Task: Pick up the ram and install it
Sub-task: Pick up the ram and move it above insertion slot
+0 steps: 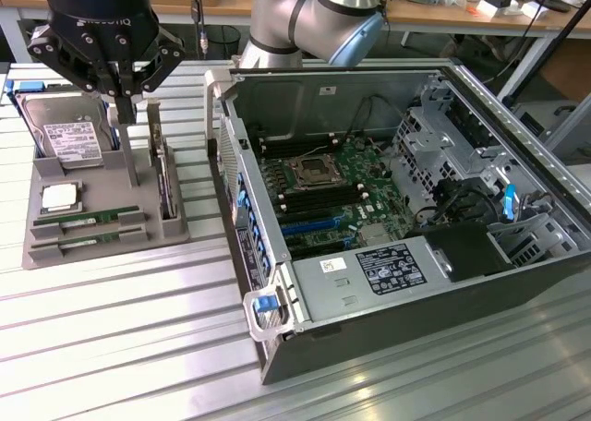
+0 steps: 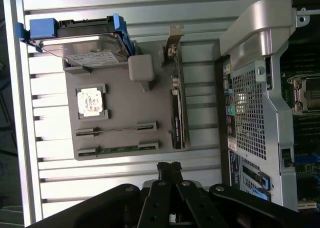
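One gripper (image 1: pixel 125 110) sits in the upper left of the exterior view. Its jaws are closed on nothing, and it hangs over one gray holder (image 1: pixel 111 186). The holder carries:
- two sticks, the rear ram stick (image 1: pixel 88 218) and the front ram stick (image 1: pixel 92 237), lying parallel in their slots at the left of the frame, below the gripper and apart from it
- one hard drive (image 1: pixel 69 137)
- one processor (image 1: pixel 60 198)
- one expansion card (image 1: pixel 164 186)

One open computer case (image 1: pixel 443 321) occupies the exterior view's right.

The claw (image 1: pixel 126 107) points straight down, fingertips (image 2: pixel 163 169) pressed together; the arm's silver elbow (image 1: pixel 314 19) sits beside it, toward the exterior view's right.
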{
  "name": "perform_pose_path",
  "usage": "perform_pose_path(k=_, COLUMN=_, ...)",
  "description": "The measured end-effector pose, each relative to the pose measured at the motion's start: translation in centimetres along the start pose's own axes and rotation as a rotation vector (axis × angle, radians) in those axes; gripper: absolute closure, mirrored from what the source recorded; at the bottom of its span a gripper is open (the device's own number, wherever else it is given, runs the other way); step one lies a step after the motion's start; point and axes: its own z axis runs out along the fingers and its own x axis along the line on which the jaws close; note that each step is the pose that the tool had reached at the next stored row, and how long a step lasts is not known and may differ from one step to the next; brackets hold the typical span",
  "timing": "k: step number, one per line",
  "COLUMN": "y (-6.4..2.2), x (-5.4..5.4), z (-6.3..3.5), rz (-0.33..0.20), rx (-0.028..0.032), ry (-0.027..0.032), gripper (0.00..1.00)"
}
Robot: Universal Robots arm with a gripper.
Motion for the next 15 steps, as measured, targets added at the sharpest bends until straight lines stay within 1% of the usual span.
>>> perform_pose_path(k=8, y=0.0, x=0.0, z=0.0, rz=-0.003, rx=-0.0001, ry=0.0001, gripper=0.89)
perform_pose_path(k=15, y=0.0, x=0.0, z=0.0, rz=-0.04, rx=-0.001, ry=0.0018, gripper=0.89)
